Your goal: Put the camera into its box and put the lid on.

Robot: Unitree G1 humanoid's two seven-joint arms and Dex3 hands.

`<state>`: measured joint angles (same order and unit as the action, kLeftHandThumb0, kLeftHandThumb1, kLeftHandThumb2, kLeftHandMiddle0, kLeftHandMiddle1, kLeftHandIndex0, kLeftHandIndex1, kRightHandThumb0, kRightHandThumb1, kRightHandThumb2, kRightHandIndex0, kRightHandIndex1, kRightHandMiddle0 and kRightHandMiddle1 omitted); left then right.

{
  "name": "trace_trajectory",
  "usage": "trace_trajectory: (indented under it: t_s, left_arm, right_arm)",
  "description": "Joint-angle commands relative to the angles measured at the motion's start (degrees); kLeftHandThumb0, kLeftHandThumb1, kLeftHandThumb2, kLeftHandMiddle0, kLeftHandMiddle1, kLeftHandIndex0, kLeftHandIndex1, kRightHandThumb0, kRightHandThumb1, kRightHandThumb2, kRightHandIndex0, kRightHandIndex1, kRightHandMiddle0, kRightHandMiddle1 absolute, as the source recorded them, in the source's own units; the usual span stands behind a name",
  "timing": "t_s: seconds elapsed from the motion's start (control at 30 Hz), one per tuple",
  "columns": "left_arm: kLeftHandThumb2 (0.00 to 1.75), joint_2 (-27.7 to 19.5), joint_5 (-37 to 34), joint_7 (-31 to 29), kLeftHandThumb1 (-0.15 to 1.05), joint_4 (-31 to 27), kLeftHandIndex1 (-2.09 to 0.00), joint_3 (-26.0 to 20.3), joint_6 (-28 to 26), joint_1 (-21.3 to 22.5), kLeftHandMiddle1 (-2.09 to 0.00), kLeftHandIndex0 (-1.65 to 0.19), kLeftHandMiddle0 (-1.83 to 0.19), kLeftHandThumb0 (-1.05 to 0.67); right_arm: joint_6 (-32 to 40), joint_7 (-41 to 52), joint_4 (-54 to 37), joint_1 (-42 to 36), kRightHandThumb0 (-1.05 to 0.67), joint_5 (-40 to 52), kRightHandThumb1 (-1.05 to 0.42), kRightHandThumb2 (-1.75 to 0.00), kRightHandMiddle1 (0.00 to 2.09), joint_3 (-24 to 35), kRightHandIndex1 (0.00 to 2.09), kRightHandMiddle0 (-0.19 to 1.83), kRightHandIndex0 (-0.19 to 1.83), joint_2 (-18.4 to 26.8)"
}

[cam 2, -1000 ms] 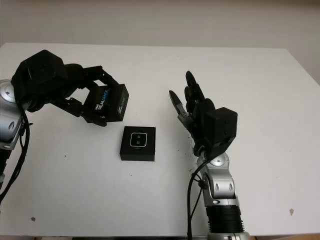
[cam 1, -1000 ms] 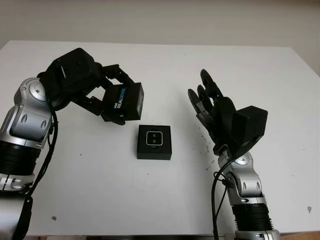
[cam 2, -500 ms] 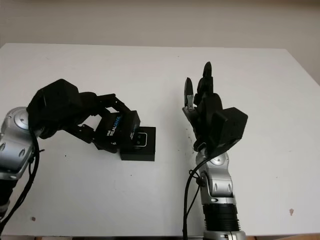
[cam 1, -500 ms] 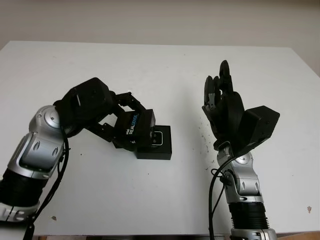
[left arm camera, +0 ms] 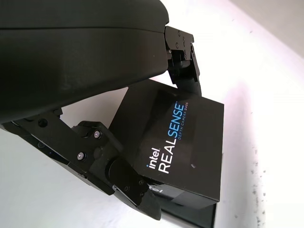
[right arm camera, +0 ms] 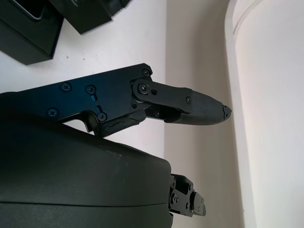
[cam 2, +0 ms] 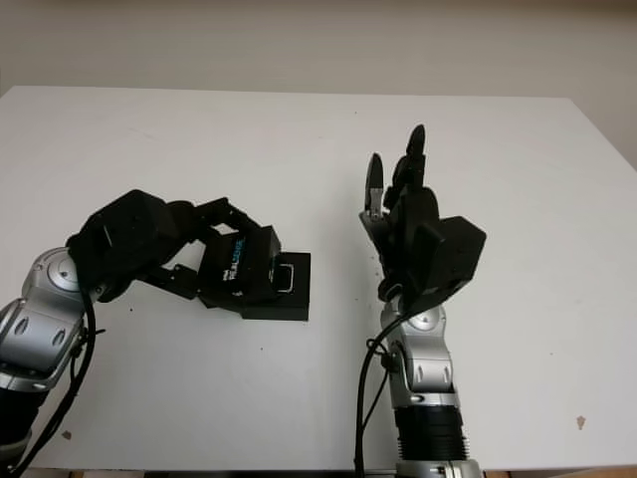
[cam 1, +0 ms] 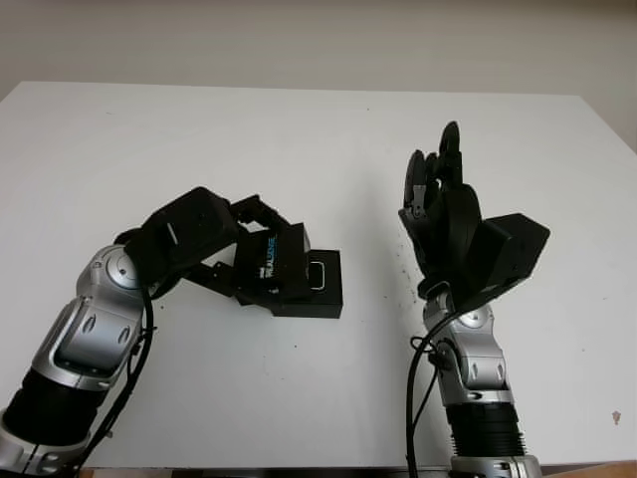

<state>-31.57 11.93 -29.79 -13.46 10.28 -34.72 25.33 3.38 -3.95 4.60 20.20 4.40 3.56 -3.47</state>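
Note:
A black box base (cam 1: 325, 290) sits mid-table with the camera (cam 1: 318, 273) inside, only its right edge peeking out. My left hand (cam 1: 261, 255) is shut on the black lid (cam 1: 280, 265), which bears white and blue REALSENSE lettering (left arm camera: 171, 137). The lid is tilted and covers the left part of the base, its lower edge touching or nearly touching the base (left arm camera: 202, 219). The fingers (left arm camera: 183, 61) pinch the lid from two opposite sides. My right hand (cam 1: 438, 194) is raised upright to the right of the box, open and holding nothing.
The white table (cam 1: 299, 139) reaches to edges at the left, right and front. Small dark specks (cam 1: 408, 284) lie between the box and the right arm. In the right wrist view the box (right arm camera: 28, 38) lies beyond that hand's finger (right arm camera: 190, 107).
My left hand carried the lid from up and left down onto the box, hiding most of the camera. The right hand turned its fingers upright, then held still.

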Motion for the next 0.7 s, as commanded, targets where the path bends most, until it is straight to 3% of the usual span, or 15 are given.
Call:
trace_trajectory:
  t_s: [0.0, 0.67]
  left_arm:
    - [0.06, 0.41, 0.57, 0.49, 0.98, 0.37, -1.55, 0.57, 0.78, 1.39, -1.66, -0.21, -0.38, -0.22]
    - [0.05, 2.07, 0.71, -0.69, 0.94, 2.52, -1.56, 1.61, 2.95, 4.38, -1.63, -0.29, -0.48, -0.19]
  right_arm:
    - [0.96, -0.13, -1.85, -0.3, -0.69, 0.26, -1.05, -0.51, 0.0, -0.11, 0.0, -0.19, -0.19, -0.3]
    - [-0.87, 0.15, -0.77, -0.71, -0.67, 0.37, -1.05, -0.49, 0.0, -0.46, 0.0, -0.19, -0.19, -0.94]
